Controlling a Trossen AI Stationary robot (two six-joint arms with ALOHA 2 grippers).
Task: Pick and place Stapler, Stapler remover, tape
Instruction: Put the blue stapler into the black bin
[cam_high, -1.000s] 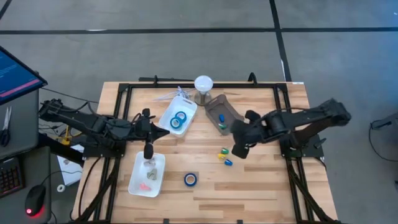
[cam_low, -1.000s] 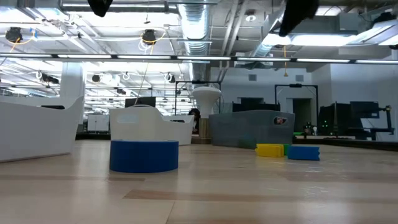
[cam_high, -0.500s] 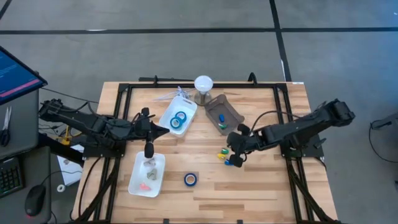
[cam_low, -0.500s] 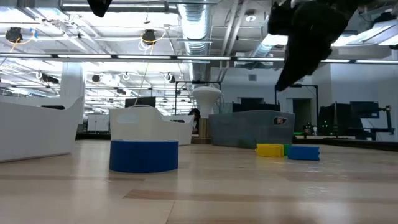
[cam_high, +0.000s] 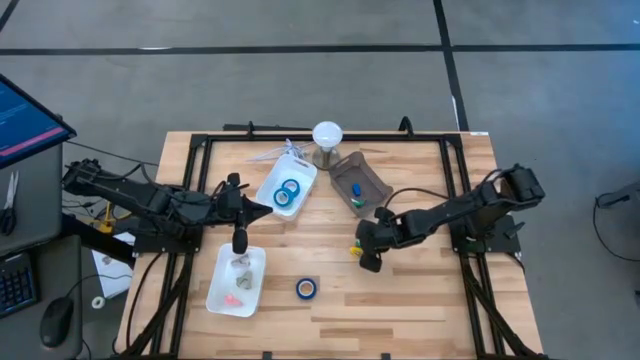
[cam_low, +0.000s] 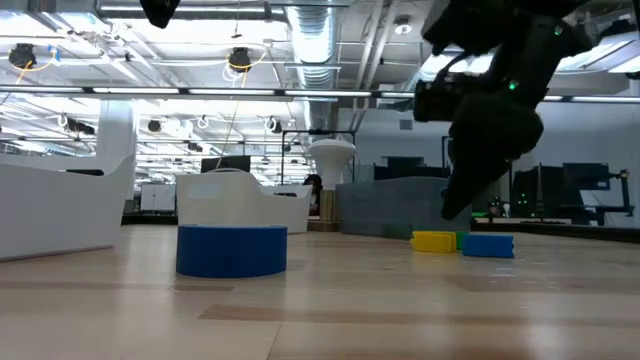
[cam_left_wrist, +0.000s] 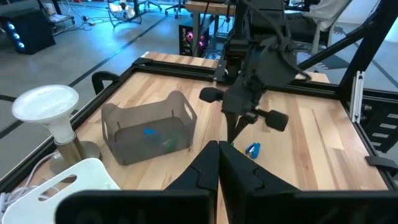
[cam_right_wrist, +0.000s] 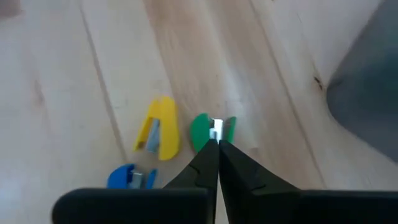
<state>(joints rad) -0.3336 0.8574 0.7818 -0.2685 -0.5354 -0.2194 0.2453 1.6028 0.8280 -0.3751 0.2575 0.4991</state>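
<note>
Three small staple removers lie flat on the table: a green one (cam_right_wrist: 211, 129), a yellow one (cam_right_wrist: 158, 134) and a blue one (cam_right_wrist: 129, 177). My right gripper (cam_right_wrist: 212, 147) hovers shut just above the green one, its fingers slanting down, off the table in the low view (cam_low: 452, 212). A blue tape roll (cam_high: 306, 289) lies flat near the front edge and shows large in the low view (cam_low: 231, 250). Two more blue rolls (cam_high: 288, 191) sit in the white bin. My left gripper (cam_high: 262, 210) waits shut beside that bin.
A grey bin (cam_high: 368, 178) behind the right gripper holds small blue and green pieces. The white bin (cam_high: 270, 188) stands left of it, and a white round lamp (cam_high: 327, 134) stands at the far edge. A white tray (cam_high: 222, 282) with small items lies near the front left.
My right gripper has moved down and toward the table's left and near side, arriving over the three staple removers and covering most of them in the high view. Its arm has stretched out lower over the table. Nothing else has moved.
</note>
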